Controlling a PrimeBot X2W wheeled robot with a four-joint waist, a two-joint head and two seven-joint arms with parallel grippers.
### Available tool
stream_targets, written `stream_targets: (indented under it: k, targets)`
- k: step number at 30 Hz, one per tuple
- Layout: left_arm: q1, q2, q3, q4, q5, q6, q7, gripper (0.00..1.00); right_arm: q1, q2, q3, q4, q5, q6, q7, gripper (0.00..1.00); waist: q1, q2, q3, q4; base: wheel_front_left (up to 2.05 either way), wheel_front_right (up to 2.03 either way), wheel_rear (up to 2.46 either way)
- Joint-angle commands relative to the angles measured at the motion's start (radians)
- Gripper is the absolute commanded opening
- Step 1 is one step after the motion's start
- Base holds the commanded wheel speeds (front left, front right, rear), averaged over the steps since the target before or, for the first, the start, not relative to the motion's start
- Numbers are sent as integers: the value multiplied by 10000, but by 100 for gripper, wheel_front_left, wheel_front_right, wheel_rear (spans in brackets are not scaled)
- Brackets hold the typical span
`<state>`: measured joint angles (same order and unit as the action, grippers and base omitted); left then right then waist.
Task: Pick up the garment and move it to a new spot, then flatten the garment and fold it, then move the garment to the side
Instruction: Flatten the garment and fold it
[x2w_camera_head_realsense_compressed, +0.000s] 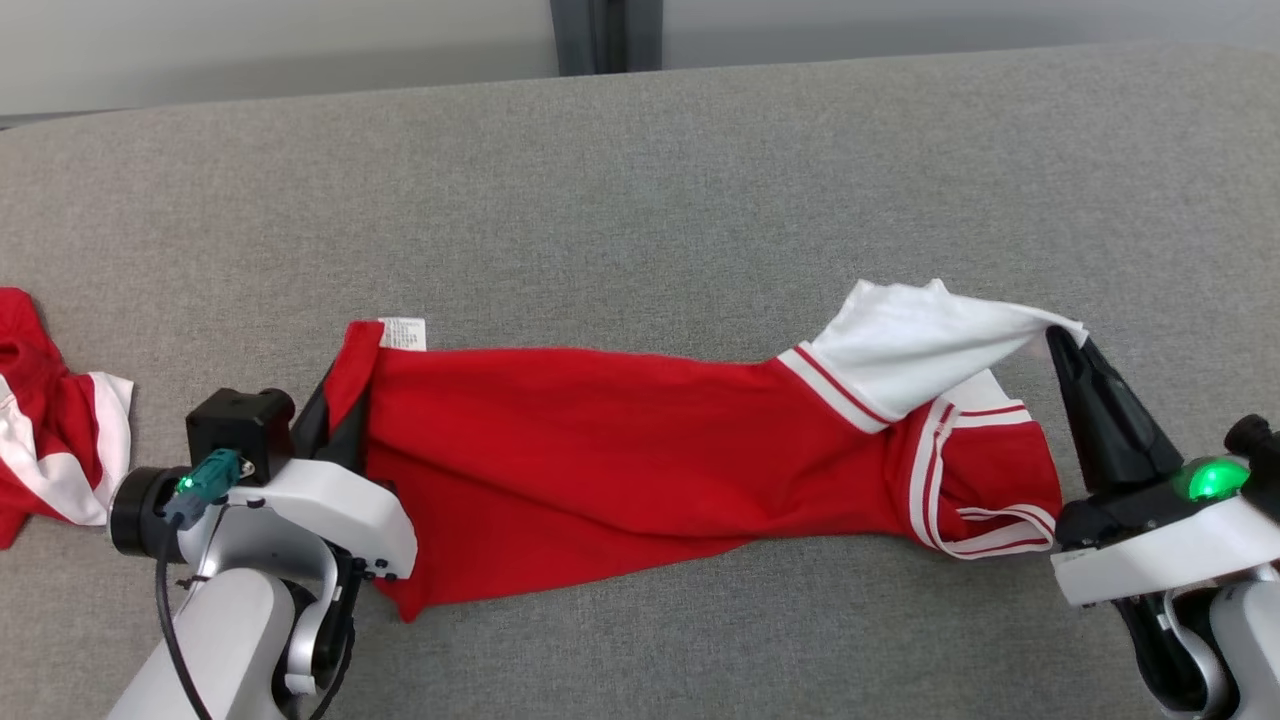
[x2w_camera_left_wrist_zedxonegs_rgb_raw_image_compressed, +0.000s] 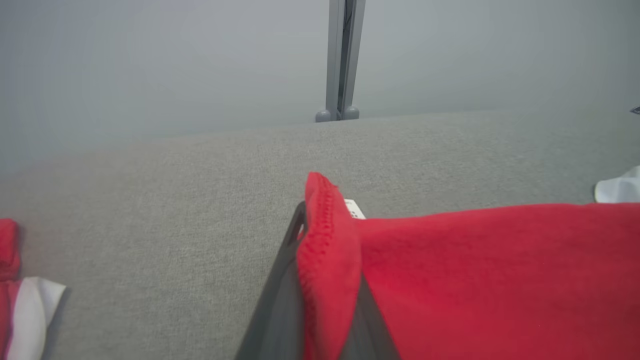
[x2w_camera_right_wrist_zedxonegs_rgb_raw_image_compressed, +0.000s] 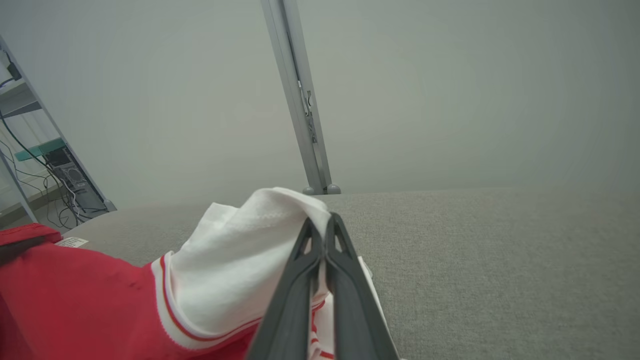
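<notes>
Grey surface (x2w_camera_head_realsense_compressed: 640, 180), garment (x2w_camera_head_realsense_compressed: 600, 460) lengthwise left-right.

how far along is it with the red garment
Done: left end effector shut on the garment at its red hem, right end effector shut on its white sleeve. In hand: it lies stretched between them on the grey surface, creased. Left: flattening, folding, moving it aside.

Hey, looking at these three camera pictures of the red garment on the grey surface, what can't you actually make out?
Label: head view, print too small to read.
Second red-and-white cloth: head view, cut off by the left edge.
Left tool tips: left wrist view, covered by the garment hem.
Garment's underside: all views, turned toward the grey surface.
</notes>
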<state>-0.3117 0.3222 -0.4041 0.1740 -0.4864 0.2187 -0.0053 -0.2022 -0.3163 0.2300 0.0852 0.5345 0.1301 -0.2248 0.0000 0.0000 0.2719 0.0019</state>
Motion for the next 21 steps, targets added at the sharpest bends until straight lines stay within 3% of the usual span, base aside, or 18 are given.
stream_targets:
  k: [1,9,21]
  targets:
    - [-138,83,115,-239,41,88,-165,0,-152,35,-199,-274,-287,13,-159,0,0,0,-166,-66,0,0,0]
    - [-386,423,624,-2276,344,478,-786,0,-1007,38,-1076,-1742,-1183,10,-299,0,0,0,-744,-174,0,0,0]
    - [-455,1113,845,-5295,1058,1111,-195,0,-2104,-359,-1648,-3770,-1700,8,558,0,0,0,-1506,-178,0,0,0]
